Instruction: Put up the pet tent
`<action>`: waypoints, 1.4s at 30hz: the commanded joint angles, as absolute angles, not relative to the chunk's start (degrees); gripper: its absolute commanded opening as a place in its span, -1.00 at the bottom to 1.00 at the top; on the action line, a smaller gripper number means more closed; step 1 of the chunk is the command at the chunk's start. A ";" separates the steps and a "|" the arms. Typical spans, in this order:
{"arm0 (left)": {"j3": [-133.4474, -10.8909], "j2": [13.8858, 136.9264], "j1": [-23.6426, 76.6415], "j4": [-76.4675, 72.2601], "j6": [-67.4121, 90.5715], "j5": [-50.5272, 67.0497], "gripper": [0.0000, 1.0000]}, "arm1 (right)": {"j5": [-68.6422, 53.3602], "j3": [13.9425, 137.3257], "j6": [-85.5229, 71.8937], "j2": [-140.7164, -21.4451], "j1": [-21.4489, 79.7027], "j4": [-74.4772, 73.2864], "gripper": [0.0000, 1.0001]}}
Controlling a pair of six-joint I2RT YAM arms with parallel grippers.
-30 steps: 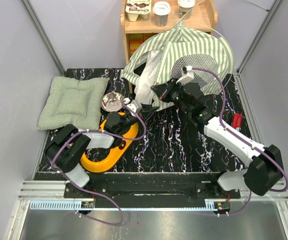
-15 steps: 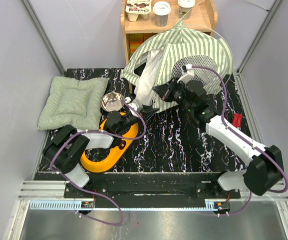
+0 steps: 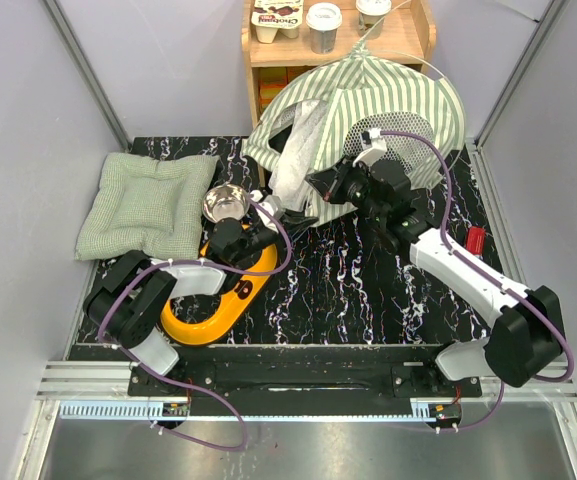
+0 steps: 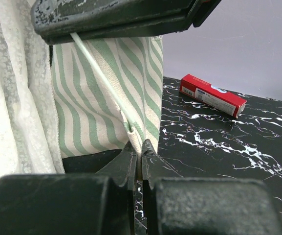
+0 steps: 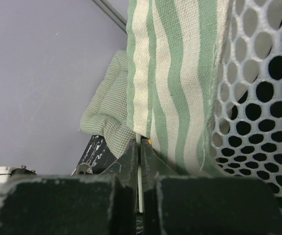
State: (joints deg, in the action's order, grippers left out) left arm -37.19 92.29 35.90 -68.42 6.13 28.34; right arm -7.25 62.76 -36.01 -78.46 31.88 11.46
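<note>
The pet tent (image 3: 368, 100), striped sage-green and white with a white mesh panel (image 3: 413, 135), stands partly raised at the back of the table. My left gripper (image 3: 273, 212) is shut on a lower corner of its striped fabric (image 4: 106, 107); the jaws (image 4: 141, 147) pinch the hem right where a thin white pole (image 4: 101, 78) enters it. My right gripper (image 3: 318, 185) sits just above and to the right of the left one. Its jaws (image 5: 140, 144) are shut on the white pole (image 5: 140, 166) below the striped edge (image 5: 170, 88), beside the mesh (image 5: 258, 98).
A green quilted cushion (image 3: 148, 205) lies at the left. A steel bowl (image 3: 226, 203) and a yellow bowl holder (image 3: 218, 300) sit near the left arm. A red box (image 3: 475, 241) lies at the right. A wooden shelf (image 3: 333, 45) with cups stands behind the tent.
Both grippers keep their hold. The right wrist and the left gripper have barely moved.
</note>
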 commanded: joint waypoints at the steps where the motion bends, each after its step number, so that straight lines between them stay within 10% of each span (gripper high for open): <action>1: -38.50 89.83 35.77 -67.76 5.98 29.53 -1.00 | 1.31 66.36 -33.84 -78.93 28.56 19.07 -1.00; 42: -45.44 89.83 34.63 -56.08 12.30 31.02 -1.00 | 0.79 61.70 -27.95 -77.70 28.56 16.18 -1.00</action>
State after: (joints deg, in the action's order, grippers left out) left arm -41.82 92.05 35.53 -59.09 9.63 28.84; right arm -5.61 61.41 -30.50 -79.20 31.53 11.29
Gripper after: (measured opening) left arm 0.042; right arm 0.021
